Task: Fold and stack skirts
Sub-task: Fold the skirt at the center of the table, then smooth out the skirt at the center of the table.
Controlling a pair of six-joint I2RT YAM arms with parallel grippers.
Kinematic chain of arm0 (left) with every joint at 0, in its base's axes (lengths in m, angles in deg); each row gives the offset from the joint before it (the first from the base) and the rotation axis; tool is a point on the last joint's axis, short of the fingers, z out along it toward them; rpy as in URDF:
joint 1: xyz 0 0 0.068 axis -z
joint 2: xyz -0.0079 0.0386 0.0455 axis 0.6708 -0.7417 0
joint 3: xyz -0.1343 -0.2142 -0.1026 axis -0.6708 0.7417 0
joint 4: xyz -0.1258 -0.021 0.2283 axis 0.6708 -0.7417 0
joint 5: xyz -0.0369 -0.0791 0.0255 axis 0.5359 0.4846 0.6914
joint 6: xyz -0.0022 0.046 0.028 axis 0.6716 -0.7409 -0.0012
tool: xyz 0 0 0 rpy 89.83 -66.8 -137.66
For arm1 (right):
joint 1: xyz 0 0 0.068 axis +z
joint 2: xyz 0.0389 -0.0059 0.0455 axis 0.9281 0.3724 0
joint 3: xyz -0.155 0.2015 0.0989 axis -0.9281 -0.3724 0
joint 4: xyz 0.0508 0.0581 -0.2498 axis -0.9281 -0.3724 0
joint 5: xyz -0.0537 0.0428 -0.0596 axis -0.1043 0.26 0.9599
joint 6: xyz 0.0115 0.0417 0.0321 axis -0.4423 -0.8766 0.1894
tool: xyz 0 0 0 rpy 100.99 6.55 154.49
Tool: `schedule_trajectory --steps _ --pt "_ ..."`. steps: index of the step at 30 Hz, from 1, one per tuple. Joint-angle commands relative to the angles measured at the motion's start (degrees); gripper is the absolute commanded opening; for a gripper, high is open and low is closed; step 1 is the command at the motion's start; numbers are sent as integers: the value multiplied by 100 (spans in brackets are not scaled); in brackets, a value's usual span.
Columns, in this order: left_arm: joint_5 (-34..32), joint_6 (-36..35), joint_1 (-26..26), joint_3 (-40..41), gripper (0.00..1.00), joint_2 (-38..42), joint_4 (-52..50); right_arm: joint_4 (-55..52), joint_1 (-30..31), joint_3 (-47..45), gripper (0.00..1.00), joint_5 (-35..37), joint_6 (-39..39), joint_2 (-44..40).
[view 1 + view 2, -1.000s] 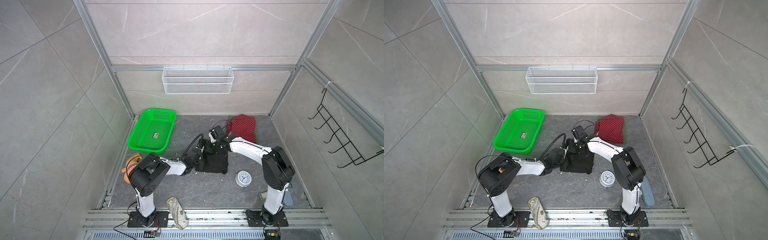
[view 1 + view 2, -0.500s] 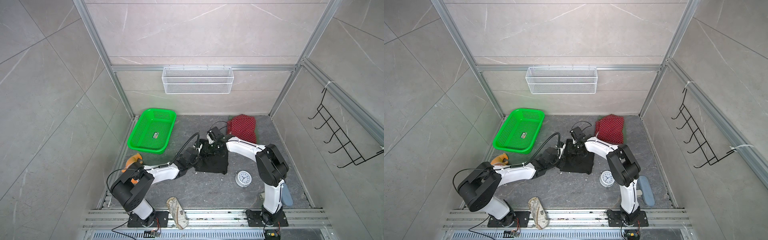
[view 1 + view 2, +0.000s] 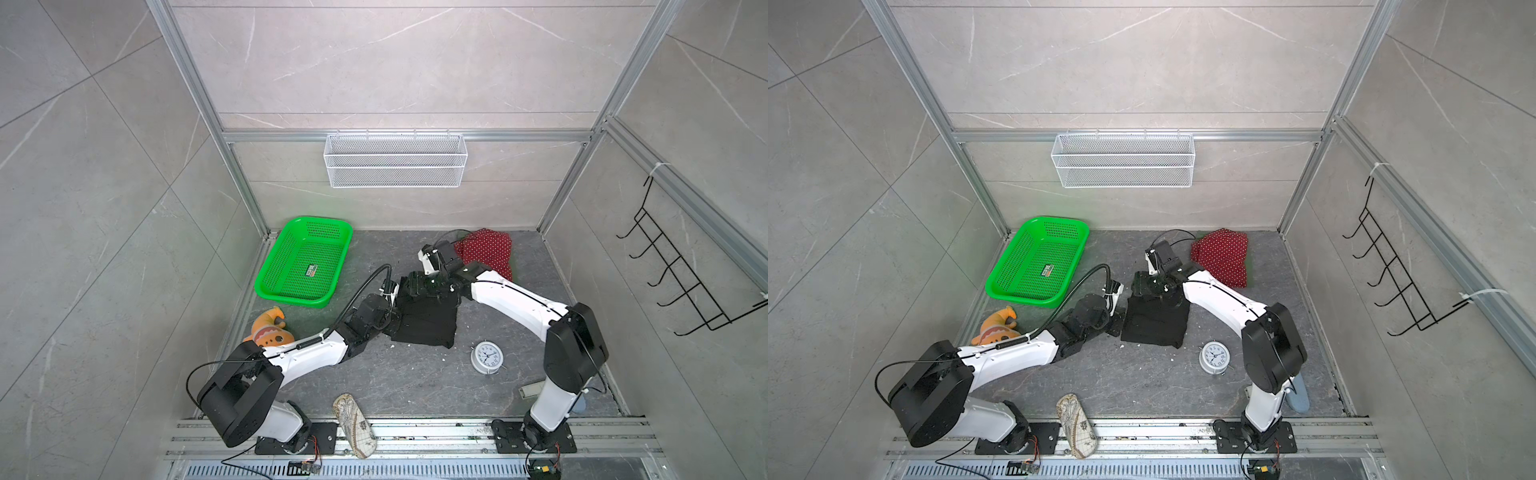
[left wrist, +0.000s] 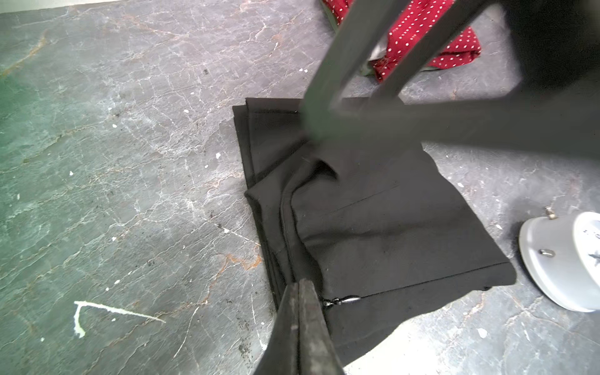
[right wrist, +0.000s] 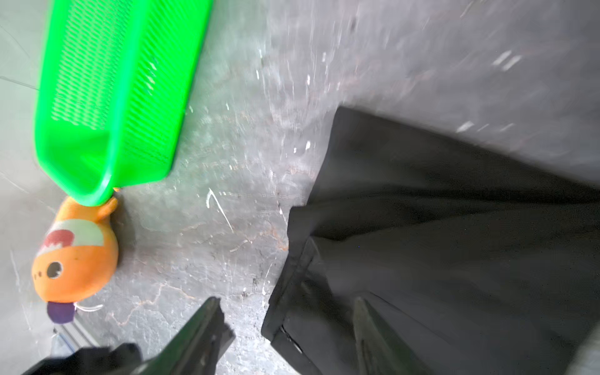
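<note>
On the grey stone bench (image 3: 415,386), near its middle, a black skirt (image 3: 426,322) (image 3: 1156,322) (image 4: 389,233), folded into a rough rectangle of several layers, flat except for a raised wrinkle toward the far end. At its near-left edge, beside the zipper pull, the left gripper (image 4: 300,287), fingers pressed tight together, tip above the stacked fold edges; impossible to tell whether any cloth is caught there. Over the far-left corner of the same skirt, the right gripper (image 5: 289,324) (image 3: 415,282), fingers spread wide, one above bare bench and the other above black cloth; heavily blurred in the left wrist view. Behind the black skirt, close to the back wall and apart from it, a red skirt with white polka dots (image 3: 490,251) (image 3: 1223,253) (image 4: 461,53), lying in a loose heap, partly covered by the right arm in a top view. Off to the left, a bright green basket (image 3: 286,300) with a small label on its floor. Just beside its near corner, an orange plush toy (image 3: 268,328) (image 5: 74,259). Near the black skirt's near-right corner but not touching it, a white alarm clock (image 3: 486,357) (image 4: 558,259), lying face up.
</note>
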Motion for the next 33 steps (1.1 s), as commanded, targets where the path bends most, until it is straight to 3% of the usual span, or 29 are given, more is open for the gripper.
schedule_trajectory --steps 1,6,11,22,33 --pt "235 -213 110 -194 0 6 70 -449 -165 -250 66 269 315 -275" --pt "510 -336 290 -537 0 -454 137 -401 -253 -831 64 48 609 -340" --pt "752 -343 441 -851 0 -939 322 -81 -249 -1012 52 -455 687 48" --pt "807 -398 530 -923 0 -1489 636 210 -435 -45 31 -666 629 1256" --pt "630 -278 521 -838 0 -2093 671 625 -905 398 27 -1320 403 2012"
